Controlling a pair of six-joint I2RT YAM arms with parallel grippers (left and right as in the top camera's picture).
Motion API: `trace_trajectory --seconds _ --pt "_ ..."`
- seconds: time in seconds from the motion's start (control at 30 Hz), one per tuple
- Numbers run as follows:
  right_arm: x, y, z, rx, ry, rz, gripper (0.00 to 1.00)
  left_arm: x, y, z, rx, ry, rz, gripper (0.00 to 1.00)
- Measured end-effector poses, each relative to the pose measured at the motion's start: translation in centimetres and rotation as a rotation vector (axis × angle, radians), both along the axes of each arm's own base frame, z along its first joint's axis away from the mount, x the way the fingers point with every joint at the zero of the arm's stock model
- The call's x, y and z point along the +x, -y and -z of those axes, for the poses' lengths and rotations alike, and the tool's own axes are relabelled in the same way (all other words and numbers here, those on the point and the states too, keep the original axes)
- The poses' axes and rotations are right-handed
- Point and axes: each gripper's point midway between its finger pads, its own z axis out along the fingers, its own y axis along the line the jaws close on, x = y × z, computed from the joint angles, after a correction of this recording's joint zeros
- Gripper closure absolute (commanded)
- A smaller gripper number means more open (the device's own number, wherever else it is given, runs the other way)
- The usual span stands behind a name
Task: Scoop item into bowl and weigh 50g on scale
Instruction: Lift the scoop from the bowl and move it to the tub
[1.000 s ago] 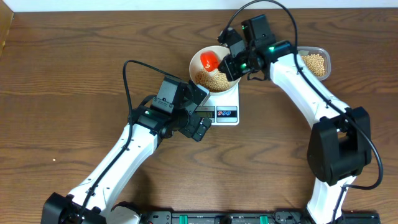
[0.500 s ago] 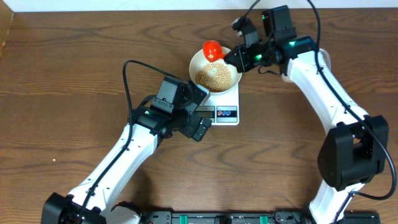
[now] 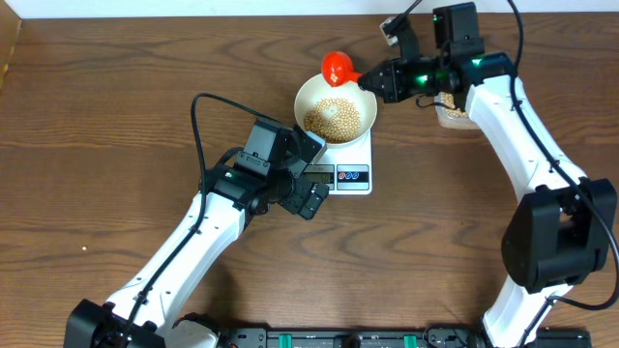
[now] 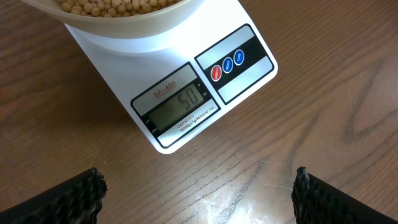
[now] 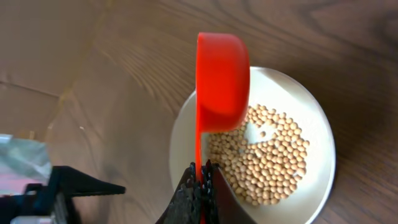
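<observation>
Since a second ago my right pincer (image 5: 200, 179) has drawn back from over the middle of the bowl to its far rim, and that arm now lies across the clear tub (image 3: 451, 116). My left arm has not budged. The right jaws are pressed together on the thin handle of the red scoop (image 5: 222, 81), which still has a few beans in it.

Just below the cup sits the white bowl (image 5: 323, 186) with the beans (image 5: 264, 165) heaped a little to one side and a bare patch of white showing through. The bowl stands on the scale (image 4: 242, 81), whose display (image 4: 180, 107) reads 50 — by my reckoning the weighing is done, and what remains is to take the scoop away without shedding a stray bean.

The beans look hard, smooth and round. Each is light, and I expect them to roll and bounce rather than stay put, so they are for scooping, never pinching. The scoop looks like stiff, light plastic, and the handle end is the right hold. The bowl is slick-sided and would likely slide on the platform if nudged; its rim is the place to grip.

My left pincer (image 4: 196, 202) hangs over the table (image 4: 323, 143) just in front of the scale — jaws spread wide, holding nothing.
</observation>
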Motion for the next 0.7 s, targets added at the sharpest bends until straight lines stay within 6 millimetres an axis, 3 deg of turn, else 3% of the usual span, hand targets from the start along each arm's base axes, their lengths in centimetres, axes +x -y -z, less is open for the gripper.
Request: trace_trajectory --seconds 0.23,0.7 --pt "0.7 2.7 -1.2 0.096 -0.035 0.030 0.99 0.0 0.0 0.0 0.000 0.000 0.000 0.02" --pt "0.1 12.8 -1.7 0.122 -0.174 0.232 0.99 0.0 0.0 0.0 0.000 0.000 0.000 0.02"
